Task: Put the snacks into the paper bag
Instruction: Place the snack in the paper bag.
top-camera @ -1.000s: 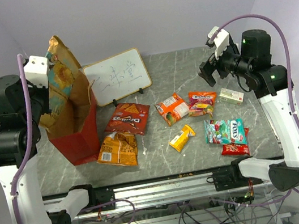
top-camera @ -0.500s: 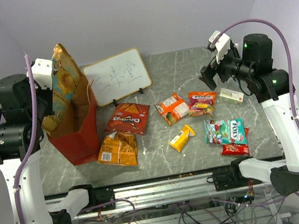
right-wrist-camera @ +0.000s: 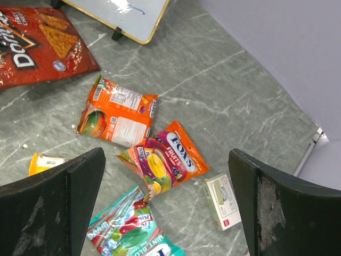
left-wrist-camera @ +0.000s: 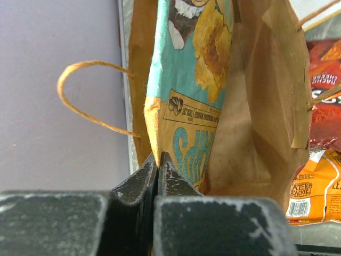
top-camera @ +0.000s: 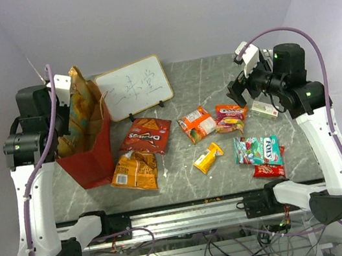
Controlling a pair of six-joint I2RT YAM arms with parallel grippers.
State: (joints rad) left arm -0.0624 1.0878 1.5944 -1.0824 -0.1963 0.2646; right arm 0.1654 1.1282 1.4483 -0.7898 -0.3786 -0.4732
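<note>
Snacks lie mostly out on the grey marbled table [top-camera: 214, 74]. Only one is at the paper bag [top-camera: 91, 161]: a teal-and-brown chip bag [left-wrist-camera: 186, 80] that your left gripper [left-wrist-camera: 158, 160] pinches by one edge, jaws closed tight on the crinkled seam. In the left wrist view that packet hangs within the bag's kraft mouth, close to the wall with the handle loop [left-wrist-camera: 88, 98]. From above, part of it shows over the red front wall, so I judge you are midway through dropping it in. Your next move calls for lowering the wrist until more of the packet sits below the rim. Then part the jaws and back out without hooking that loop or nudging the light bag over.

Your right gripper [right-wrist-camera: 165, 154] is spread wide and holds nothing, hovering over the Fox's fruits packet [right-wrist-camera: 165, 160] with the orange packet [right-wrist-camera: 117, 114] just beside it; either looks a fair next pick. The Doritos bag [top-camera: 147, 134] and orange chip bag [top-camera: 134, 170] lie by the paper bag. The yellow pack [top-camera: 207, 158] and the teal-white mint bag [top-camera: 257, 150] are nearer you. Leave the small white box [right-wrist-camera: 221, 200] alone.
</note>
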